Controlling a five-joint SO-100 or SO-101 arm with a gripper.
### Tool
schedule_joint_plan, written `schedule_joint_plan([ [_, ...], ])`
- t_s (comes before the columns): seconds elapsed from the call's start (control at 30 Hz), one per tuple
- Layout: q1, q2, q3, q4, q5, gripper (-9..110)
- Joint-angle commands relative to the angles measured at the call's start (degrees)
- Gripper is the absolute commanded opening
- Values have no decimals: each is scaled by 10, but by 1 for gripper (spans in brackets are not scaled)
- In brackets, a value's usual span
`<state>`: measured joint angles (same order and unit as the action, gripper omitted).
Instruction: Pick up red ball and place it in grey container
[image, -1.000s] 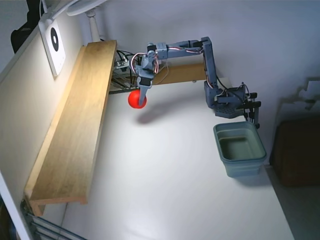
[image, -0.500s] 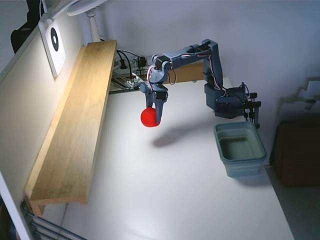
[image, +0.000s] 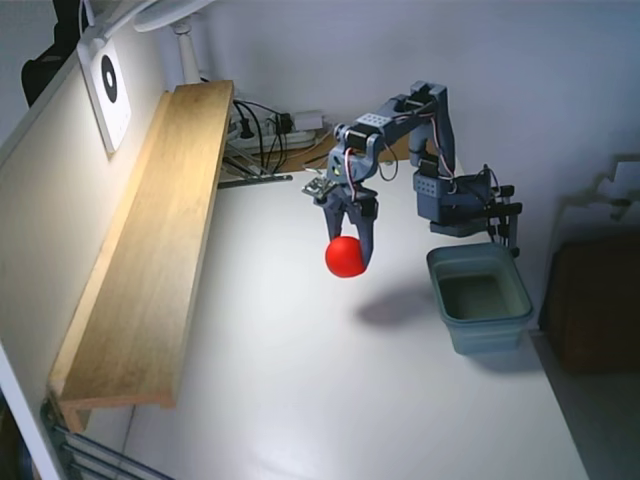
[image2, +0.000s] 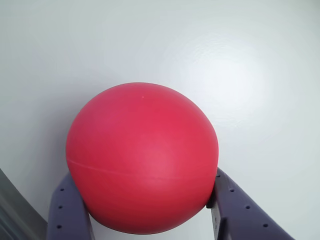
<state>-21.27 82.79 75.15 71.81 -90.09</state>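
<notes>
The broad white worktop lies bare between arm and grey-blue rectangular plastic tub, which stands empty near the worktop's right edge in the fixed view. The gripper has its jaws closed round the smooth red ball, lifted clear. Carrying and release remain.

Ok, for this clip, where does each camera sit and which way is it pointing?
Fixed view: mounted high, angled down over the white table; shows the whole arm, the gripper holding the red ball, and the grey container.
Wrist view: rides on the gripper, looking down at the table; only two fingers show.
Shared: the red ball and the table.
</notes>
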Motion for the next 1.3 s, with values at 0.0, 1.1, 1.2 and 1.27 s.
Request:
schedule_joint_plan([
  [0.0,-12,22,-22,3,1,23],
  [1.1,-99,-15,-142,86,1,23],
  [1.2,-128,-15,-142,86,1,23],
  [1.27,-146,-15,-142,86,1,23],
])
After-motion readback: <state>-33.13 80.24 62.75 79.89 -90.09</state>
